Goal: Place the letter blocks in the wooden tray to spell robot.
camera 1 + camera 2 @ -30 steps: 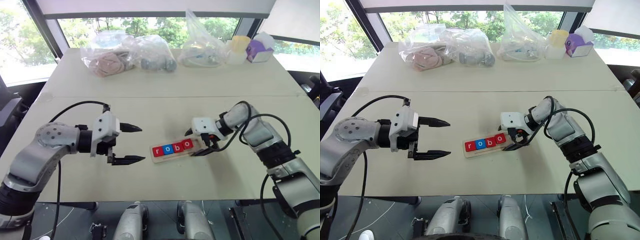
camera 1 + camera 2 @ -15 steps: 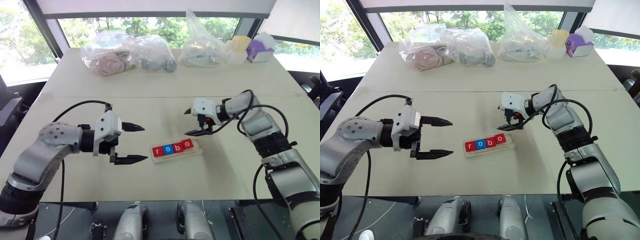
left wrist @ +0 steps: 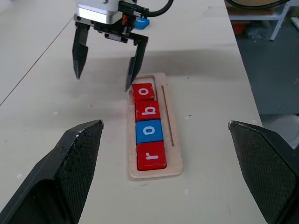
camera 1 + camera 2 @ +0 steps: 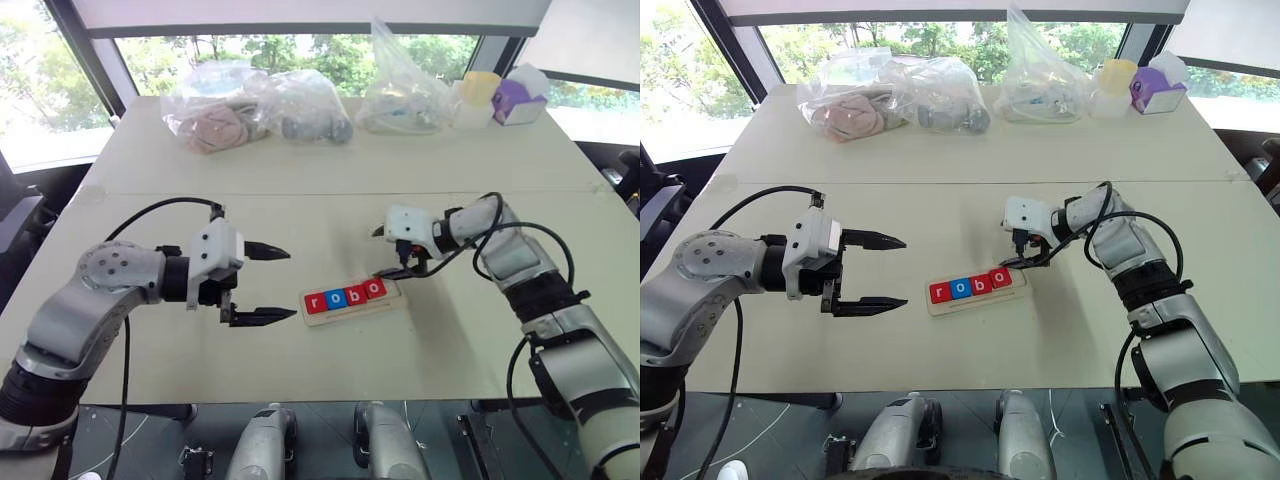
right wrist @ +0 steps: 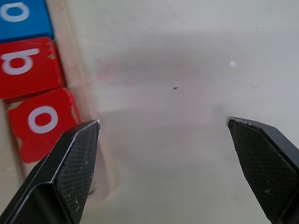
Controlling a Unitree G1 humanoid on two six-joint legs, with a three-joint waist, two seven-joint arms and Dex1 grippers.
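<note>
The right wrist view cuts the wooden tray (image 5: 74,70) at its edges, leaving 3 letter blocks (image 5: 32,65) in sight, the blue one cropped. In the left wrist view a small blue block (image 3: 142,22) sits behind the right gripper (image 3: 105,70), mostly hidden, its letter unreadable.

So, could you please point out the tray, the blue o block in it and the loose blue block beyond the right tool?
tray (image 3: 169,154): left wrist view, bare long rim beside the blocks.
blue o block (image 3: 149,131): left wrist view, its face.
loose blue block (image 3: 142,22): left wrist view, its visible corner behind the right tool.
</note>
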